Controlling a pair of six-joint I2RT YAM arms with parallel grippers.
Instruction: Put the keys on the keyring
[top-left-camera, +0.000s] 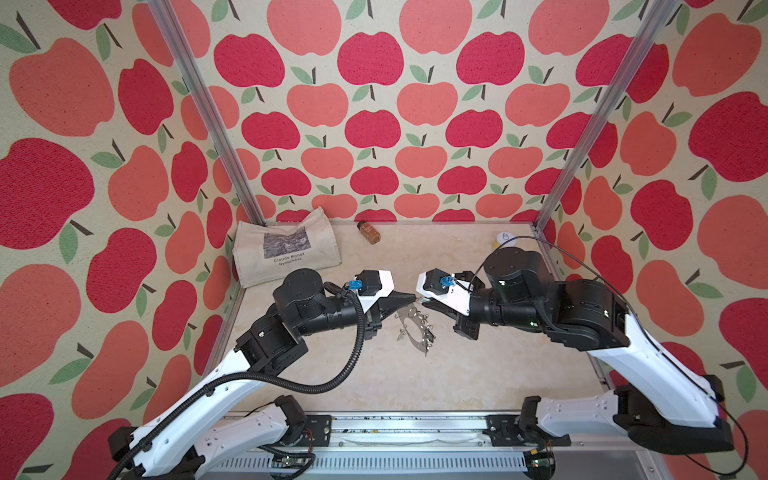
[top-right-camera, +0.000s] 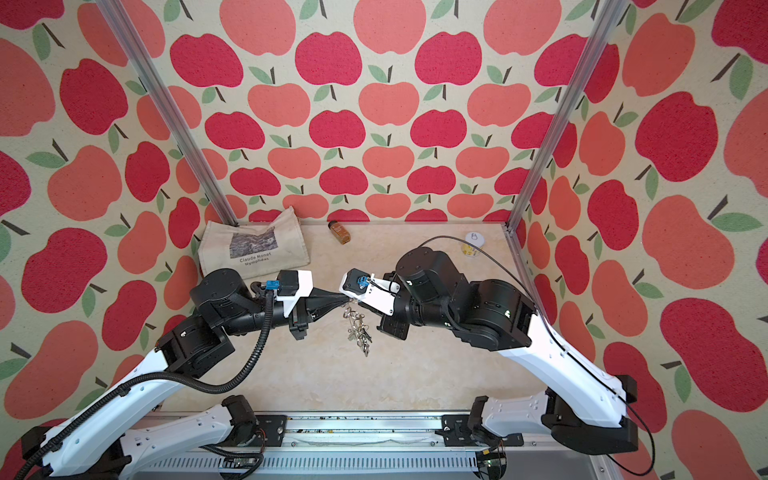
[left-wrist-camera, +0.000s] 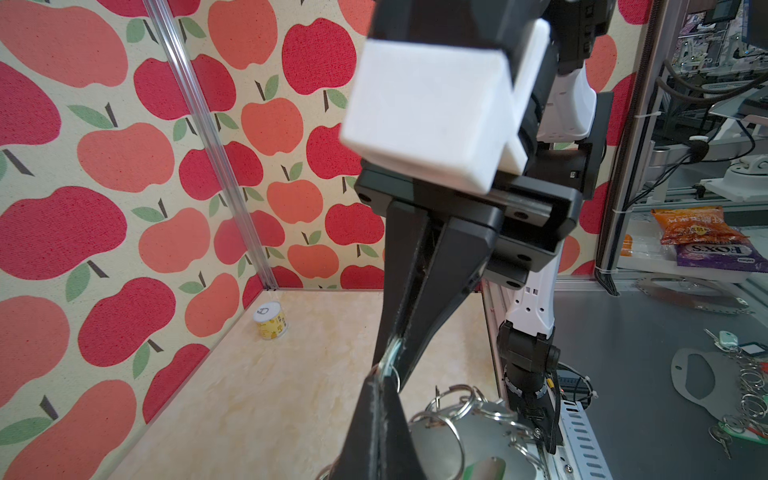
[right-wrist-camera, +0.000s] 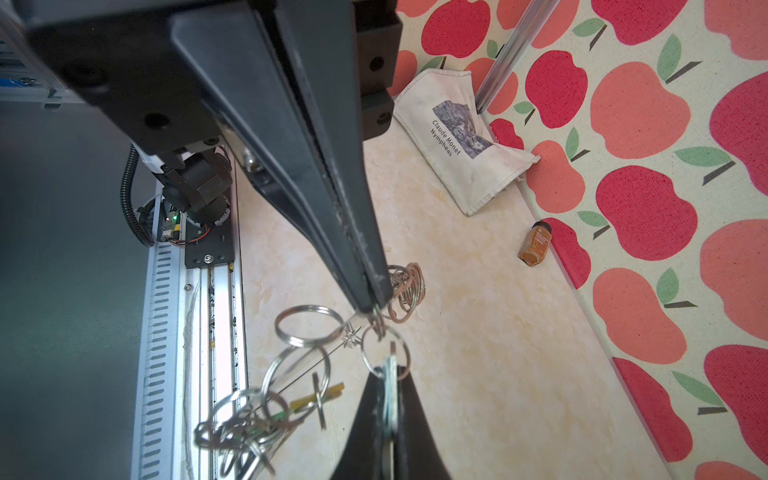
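both pincers meet tip to tip above the middle of the counter (top-left-camera: 415, 386). the right pincer is clamped narrow on the pale mint tag of the keys (right-wrist-camera: 390, 380). the tag pokes out past its tips, with a split ring looped at its end. the left pincer is pinched tight on a small split ring of the keyring (left-wrist-camera: 478, 436), whose grey plate hangs just below the two tips with its other rings dangling.
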